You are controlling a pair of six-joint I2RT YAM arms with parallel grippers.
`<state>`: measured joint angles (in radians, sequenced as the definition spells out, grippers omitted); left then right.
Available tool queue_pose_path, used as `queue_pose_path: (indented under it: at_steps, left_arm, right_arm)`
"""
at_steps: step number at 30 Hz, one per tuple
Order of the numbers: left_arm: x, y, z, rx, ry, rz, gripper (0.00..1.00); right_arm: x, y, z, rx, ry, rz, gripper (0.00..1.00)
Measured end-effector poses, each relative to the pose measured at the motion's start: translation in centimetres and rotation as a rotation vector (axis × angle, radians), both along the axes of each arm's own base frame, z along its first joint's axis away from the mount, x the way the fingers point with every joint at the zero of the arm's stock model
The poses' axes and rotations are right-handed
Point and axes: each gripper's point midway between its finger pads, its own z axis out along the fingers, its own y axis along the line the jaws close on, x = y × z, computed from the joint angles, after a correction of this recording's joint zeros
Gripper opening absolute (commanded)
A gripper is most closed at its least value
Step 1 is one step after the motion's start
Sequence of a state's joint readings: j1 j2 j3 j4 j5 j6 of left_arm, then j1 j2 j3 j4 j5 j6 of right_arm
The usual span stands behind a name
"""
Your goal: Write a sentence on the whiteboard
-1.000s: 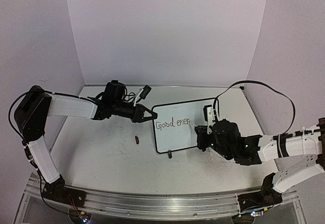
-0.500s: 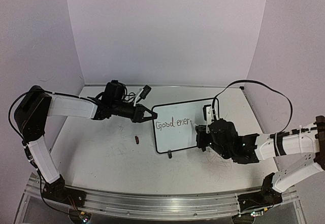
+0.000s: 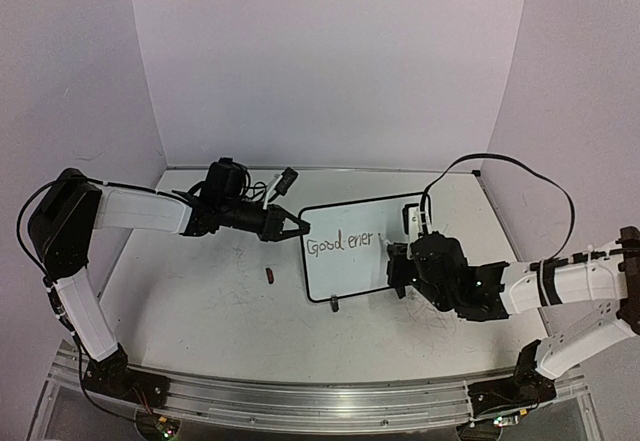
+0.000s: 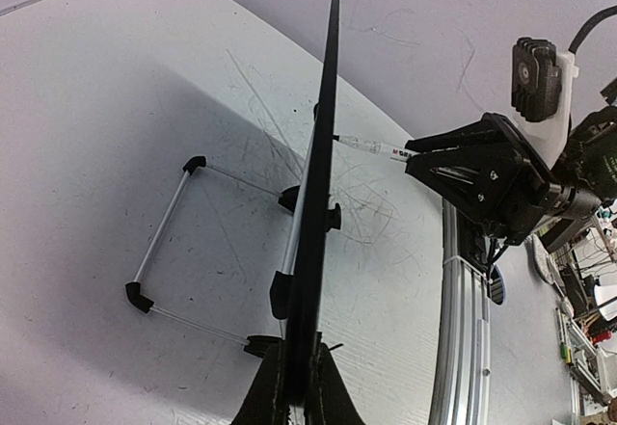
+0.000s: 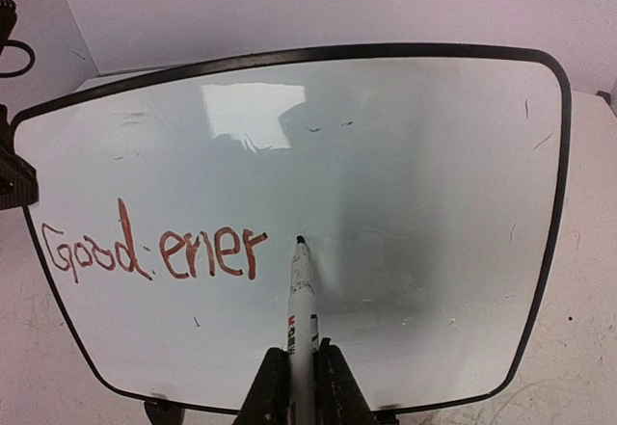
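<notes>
White whiteboard (image 5: 415,155) stands upright on the worktop (image 3: 190,301), its left edge clenched by the left fingers (image 4: 268,396); right fingers (image 5: 273,386) grasp a marker (image 5: 301,300), tip just right of the sentence (image 5: 159,252) (reading "Good ener").

Two end effectors flank one whiteboard (image 3: 345,279): left end effector (image 3: 296,228) at nine o'clock, right end effector (image 3: 393,261) at three. One marker (image 5: 302,300), one two-word sentence (image 5: 159,254), one small red piece (image 3: 271,276).
</notes>
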<state>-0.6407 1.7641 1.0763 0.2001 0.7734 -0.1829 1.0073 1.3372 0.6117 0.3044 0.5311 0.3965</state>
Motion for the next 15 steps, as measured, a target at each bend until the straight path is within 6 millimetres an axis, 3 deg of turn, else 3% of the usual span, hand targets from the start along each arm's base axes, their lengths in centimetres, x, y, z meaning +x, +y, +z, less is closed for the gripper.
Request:
queue_pose_path:
  at_steps: [15]
  left_arm:
    - [-0.01, 0.0, 0.0, 0.0, 0.001, 0.0, 0.0]
  right_arm:
    - [-0.03, 0.72, 0.17, 0.019, 0.004, 0.029, 0.0]
